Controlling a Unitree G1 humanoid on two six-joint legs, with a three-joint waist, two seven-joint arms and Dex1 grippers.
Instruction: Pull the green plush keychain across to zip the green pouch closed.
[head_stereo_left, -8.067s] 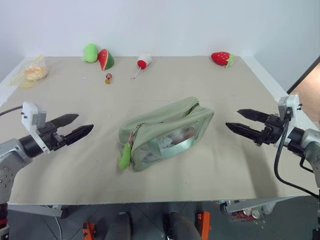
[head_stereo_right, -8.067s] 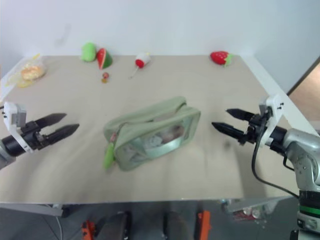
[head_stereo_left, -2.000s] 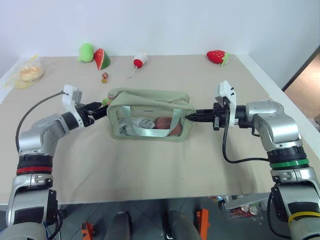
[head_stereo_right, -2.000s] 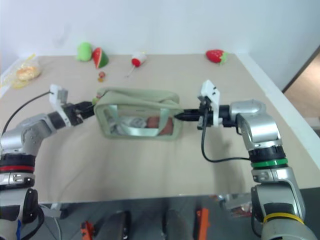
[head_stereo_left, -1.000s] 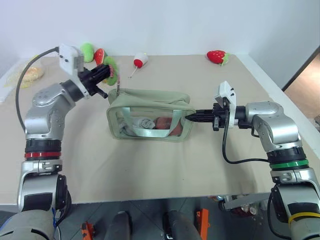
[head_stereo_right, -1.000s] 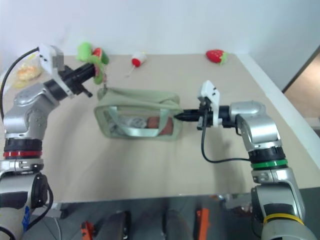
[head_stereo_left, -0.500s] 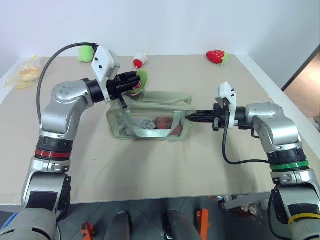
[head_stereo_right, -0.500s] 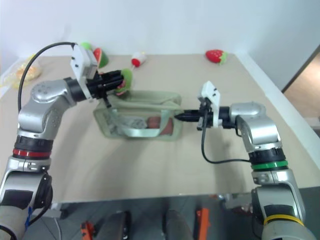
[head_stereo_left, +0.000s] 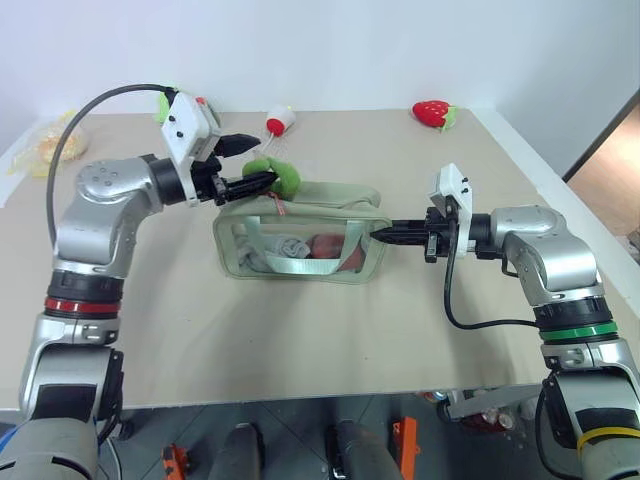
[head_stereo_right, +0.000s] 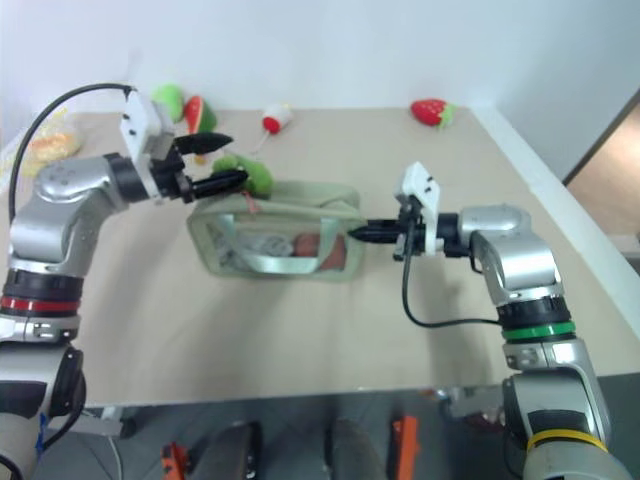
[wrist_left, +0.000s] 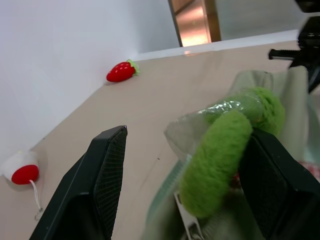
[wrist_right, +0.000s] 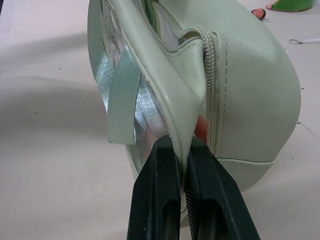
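Bench (head_stereo_left: 330, 330) first, broad and beige, and near its middle sat the green pouch (head_stereo_left: 300, 245), the biggest item out there. It looked soft and light, sage fabric with clear side panels that would buckle under a pull, so it needed bracing at the far end. That bracing was there: the right gripper (head_stereo_left: 385, 235) had its jaws clenched on the pouch's end seam, right beside the zipper track, as the right wrist view showed plainly.

Over on the other side, the left gripper (head_stereo_left: 262, 160) hung above the pouch's rear left corner with its jaws spread apart. One finger lay against the green plush keychain (head_stereo_left: 275, 175), the other stood clear of it, so it read as released rather than gripped. The keychain was draped on the pouch's top edge at that corner, tied by a short cord to the zipper pull.

That charm looked fluffy, squashy and nearly weightless. Plush pile can slide even in ridged jaws, so my call was to pinch it low, close to the cord, where the tug runs straight into the slider. Grabbing the fat tip risked it stretching and slipping out.
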